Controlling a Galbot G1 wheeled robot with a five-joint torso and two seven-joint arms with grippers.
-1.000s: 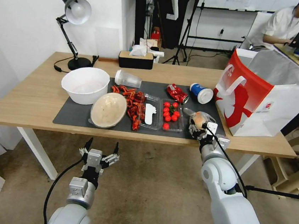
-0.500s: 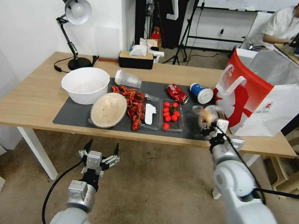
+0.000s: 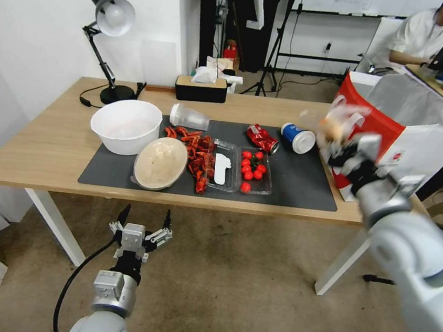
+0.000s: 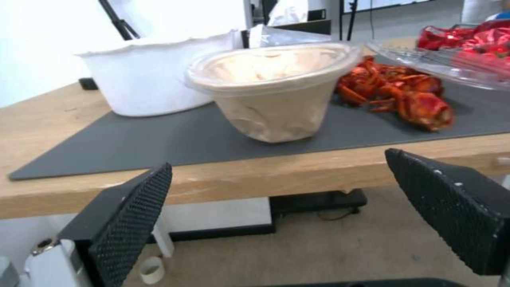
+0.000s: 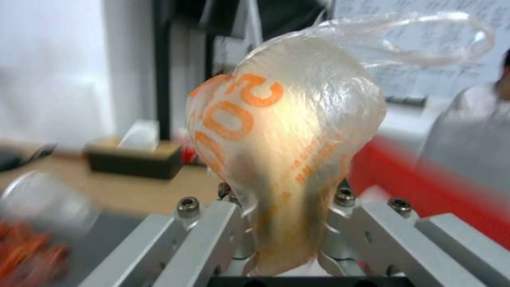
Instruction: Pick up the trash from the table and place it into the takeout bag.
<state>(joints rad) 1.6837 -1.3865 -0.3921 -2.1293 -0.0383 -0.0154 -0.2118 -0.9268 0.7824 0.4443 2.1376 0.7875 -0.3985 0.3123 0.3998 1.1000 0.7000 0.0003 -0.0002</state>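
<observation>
Head view: the right gripper (image 3: 335, 141) has risen from the mat's near right corner and is now holding up in front of the takeout bag (image 3: 393, 136), level with its red front. Its fingers are clamping the bun in clear plastic wrap (image 3: 334, 126), which is sitting just above them. The left gripper (image 3: 140, 222) is hanging below the table (image 3: 44, 142) edge, slightly higher than before, fingers spread and empty. The crushed red can (image 3: 262, 137), blue-and-white cup (image 3: 298, 137), clear plastic cup (image 3: 189, 116) and round beige dish (image 3: 160, 163) are lying unchanged.

Left wrist view: both black pads (image 4: 133, 223) are standing wide apart, facing the beige dish on the mat.

Right wrist view: the wrapped bun is standing upright, pinched at its base between the fingers (image 5: 207, 235).
</observation>
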